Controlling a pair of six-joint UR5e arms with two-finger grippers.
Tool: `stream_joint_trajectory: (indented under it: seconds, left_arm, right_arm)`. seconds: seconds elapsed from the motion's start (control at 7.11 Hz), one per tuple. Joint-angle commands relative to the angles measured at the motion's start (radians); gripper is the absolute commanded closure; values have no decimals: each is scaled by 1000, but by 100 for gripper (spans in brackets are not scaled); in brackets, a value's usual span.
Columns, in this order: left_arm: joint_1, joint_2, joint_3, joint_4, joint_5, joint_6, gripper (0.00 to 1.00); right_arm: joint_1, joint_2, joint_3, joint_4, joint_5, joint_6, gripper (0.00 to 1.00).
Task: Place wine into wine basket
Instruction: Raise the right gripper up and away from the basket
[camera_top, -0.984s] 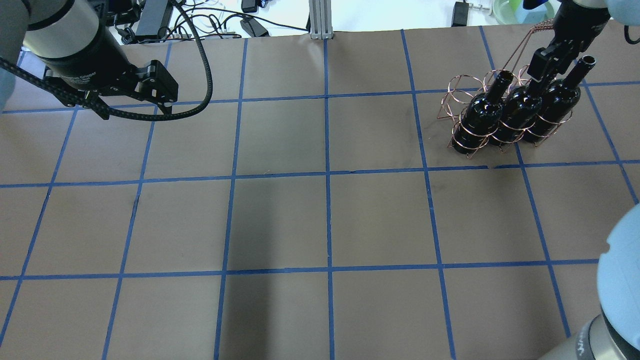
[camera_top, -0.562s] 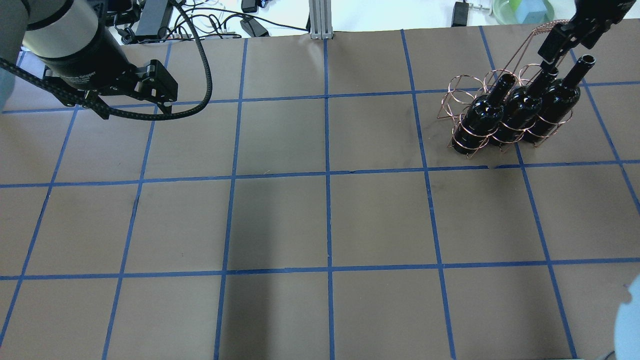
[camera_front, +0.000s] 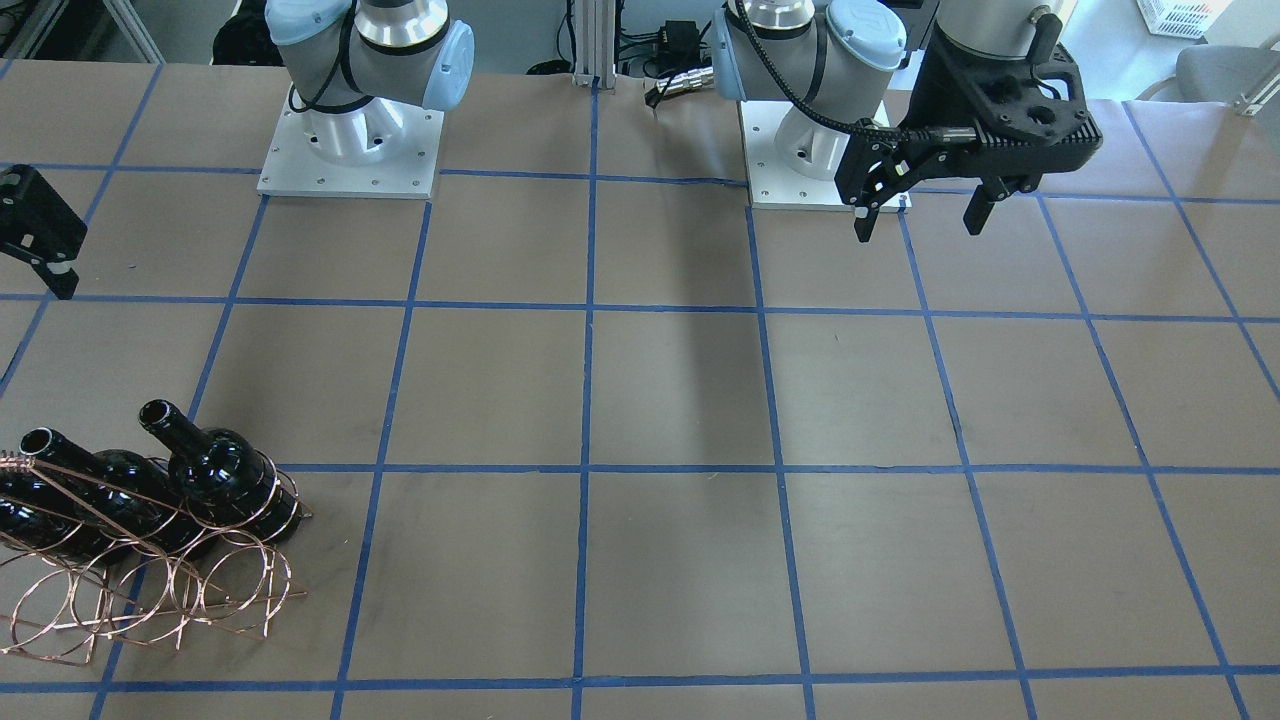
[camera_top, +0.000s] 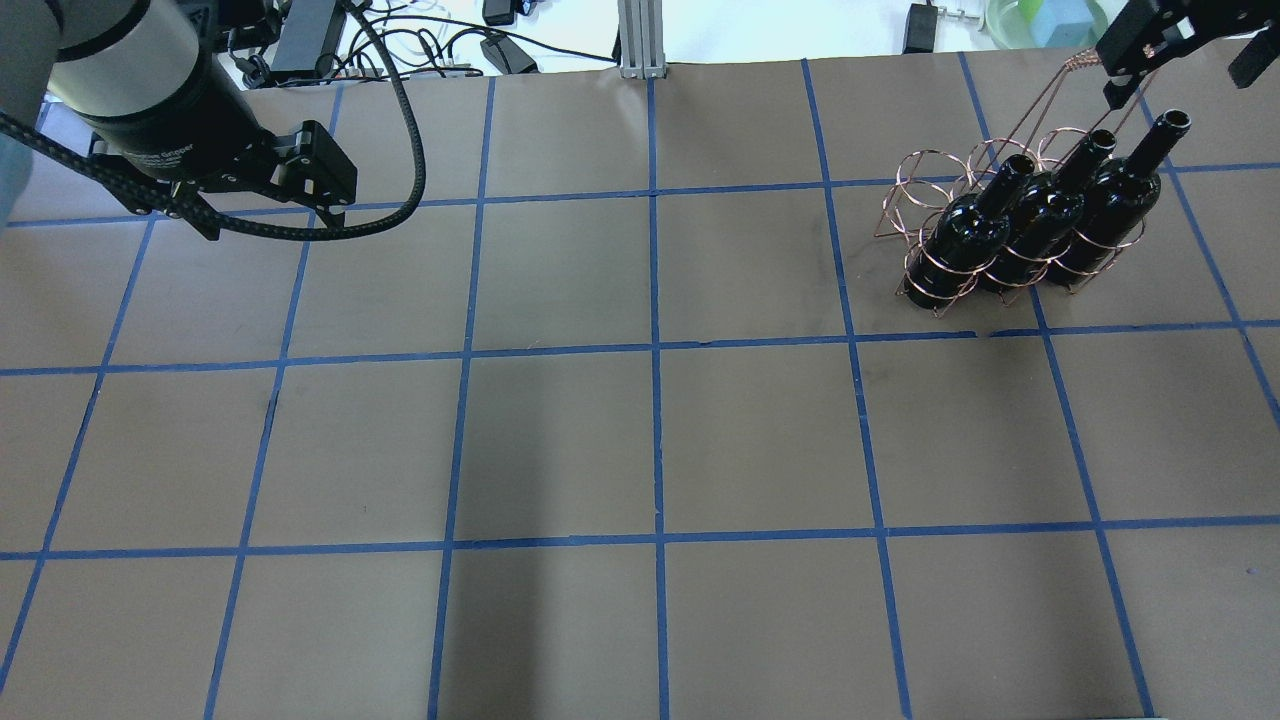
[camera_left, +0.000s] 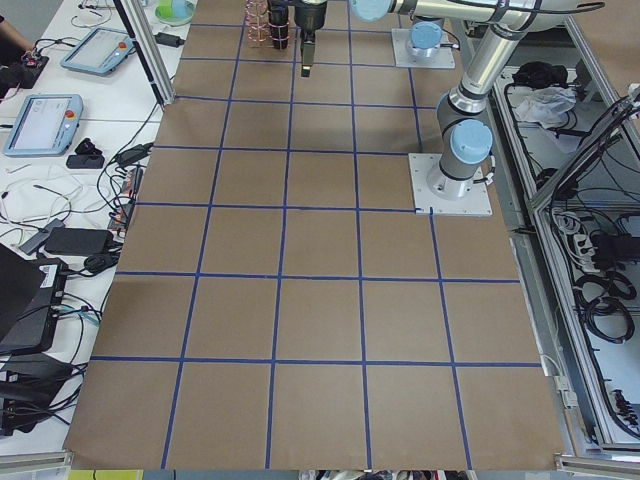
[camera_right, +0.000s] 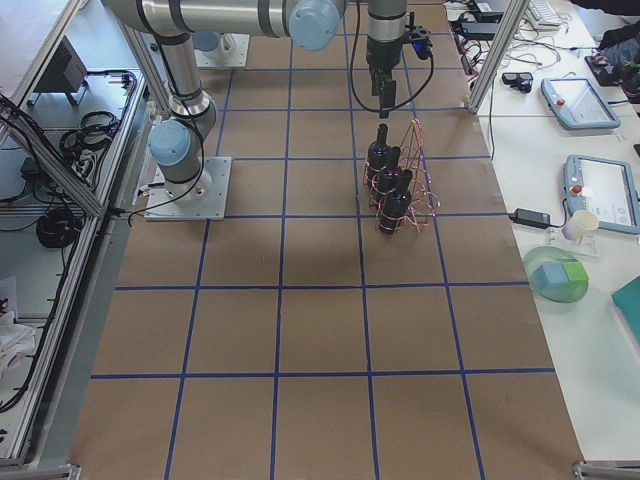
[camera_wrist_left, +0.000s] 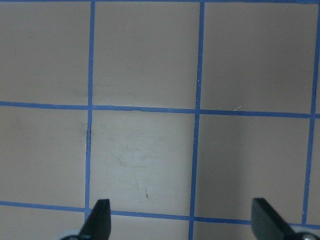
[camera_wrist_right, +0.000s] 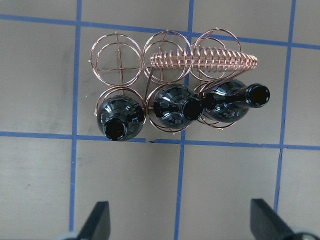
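Note:
Three glossy near-black wine bottles stand side by side in the front row of the copper wire wine basket (camera_top: 915, 185): the left bottle (camera_top: 960, 235), the middle bottle (camera_top: 1040, 215) and the right bottle (camera_top: 1115, 205). The right wrist view looks down on their mouths (camera_wrist_right: 186, 107) and on the basket's coiled handle (camera_wrist_right: 200, 60); the back row of loops holds nothing. My right gripper (camera_top: 1178, 82) hangs open above and beyond the basket, touching nothing. Far off on the other side, my left gripper (camera_front: 918, 228) is open over bare table, also empty.
Brown table paper with a blue tape grid (camera_top: 655, 350). Cables and power bricks (camera_top: 400, 40), an aluminium post (camera_top: 640, 40) and a green bowl (camera_top: 1040, 20) lie beyond the far edge. The arm bases (camera_front: 350, 140) stand on the robot's side.
My right gripper has lifted off the middle bottle's neck and drawn up and back. All three bottles stay in the basket. The left arm has not moved.

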Motion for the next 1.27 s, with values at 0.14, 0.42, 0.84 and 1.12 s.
stream_joint_trajectory:
  seconds: [0.14,0.42,0.84,1.12]
  left_arm:
    - [-2,-6,0,-3,-8,-5,0]
    - [0,-13,-2,-5,-11,-5,0]
    - [1,-12,-6,-5,-3,-4,0]
    - [0,-18,-8,-2,-14,-10,0]
  right_arm:
    - [198,-29,43,5,0,351,0]
    - [242,-39,46,19,100,390,0]
    - [240,-64,46,48,118,392,0]
    - [240,-63,47,50,119,389,0]
